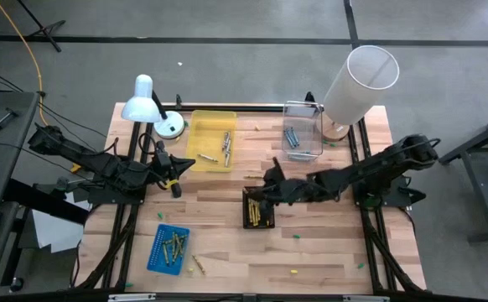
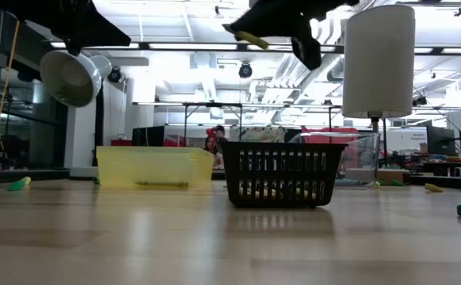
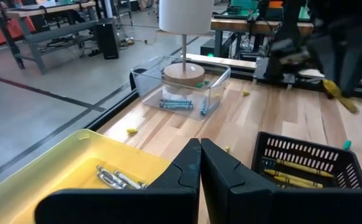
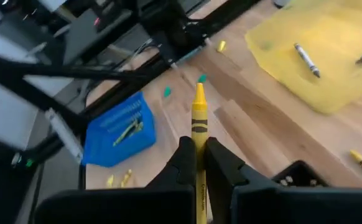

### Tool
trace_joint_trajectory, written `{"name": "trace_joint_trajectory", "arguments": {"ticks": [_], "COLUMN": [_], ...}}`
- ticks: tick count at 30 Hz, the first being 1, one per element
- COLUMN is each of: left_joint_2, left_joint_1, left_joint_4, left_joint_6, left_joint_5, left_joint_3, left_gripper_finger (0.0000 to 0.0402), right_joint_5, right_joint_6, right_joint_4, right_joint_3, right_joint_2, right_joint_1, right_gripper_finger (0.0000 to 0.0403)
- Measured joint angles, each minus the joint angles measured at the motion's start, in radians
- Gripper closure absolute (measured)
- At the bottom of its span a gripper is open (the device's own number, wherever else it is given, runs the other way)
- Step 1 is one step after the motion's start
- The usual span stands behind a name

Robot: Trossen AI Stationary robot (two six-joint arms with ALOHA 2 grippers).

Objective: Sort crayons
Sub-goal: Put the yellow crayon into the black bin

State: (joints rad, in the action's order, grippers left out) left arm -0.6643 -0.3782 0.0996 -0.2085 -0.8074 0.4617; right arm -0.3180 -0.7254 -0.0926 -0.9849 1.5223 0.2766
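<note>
My right gripper is up above the black basket, shut on a yellow crayon; it also shows at the top of the low view. My left gripper is shut and empty, beside the yellow tray. Greyish crayons lie in the yellow tray. Yellow crayons lie in the basket. Yellow crayons lie in the blue tray. Bluish crayons lie in the clear bin. My right gripper pinches the yellow crayon between its two fingers, on the wrapped shaft. The crayon lies along the fingers and its pointed end sticks out past the fingertips. It is lifted clear, well above the basket, as the low view shows.
A white desk lamp stands at the far left and a tall white cylinder on a wooden foot at the far right. A loose crayon lies near the blue tray. Small green and yellow bits lie scattered on the wooden table.
</note>
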Motion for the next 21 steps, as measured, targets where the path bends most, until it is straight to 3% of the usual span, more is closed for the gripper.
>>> {"name": "trace_joint_trajectory", "arguments": {"ticks": [4, 8, 13, 21], "left_joint_2": [0.000, 0.000, -0.001, -0.001], "left_joint_1": [0.000, -0.002, -0.002, -0.002], "left_joint_4": [0.000, 0.002, 0.011, 0.008], "left_joint_6": [-0.005, -0.016, -0.026, -0.025], "left_joint_5": [0.003, 0.018, 0.030, 0.045], "left_joint_3": [0.000, 0.000, 0.000, 0.000], "left_gripper_finger": [0.0401, 0.0401, 0.0401, 0.0401], "right_joint_5": [-0.177, -0.287, -0.337, -0.360], "right_joint_6": [-0.142, -0.379, -0.564, -0.690], "right_joint_4": [0.081, 0.108, 0.170, 0.232], "right_joint_3": [-0.057, -0.062, -0.061, -0.061], "right_joint_2": [0.091, 0.186, 0.261, 0.270], "right_joint_1": [0.067, 0.113, 0.139, 0.139], "right_gripper_finger": [0.0403, 0.0403, 0.0403, 0.0402]}}
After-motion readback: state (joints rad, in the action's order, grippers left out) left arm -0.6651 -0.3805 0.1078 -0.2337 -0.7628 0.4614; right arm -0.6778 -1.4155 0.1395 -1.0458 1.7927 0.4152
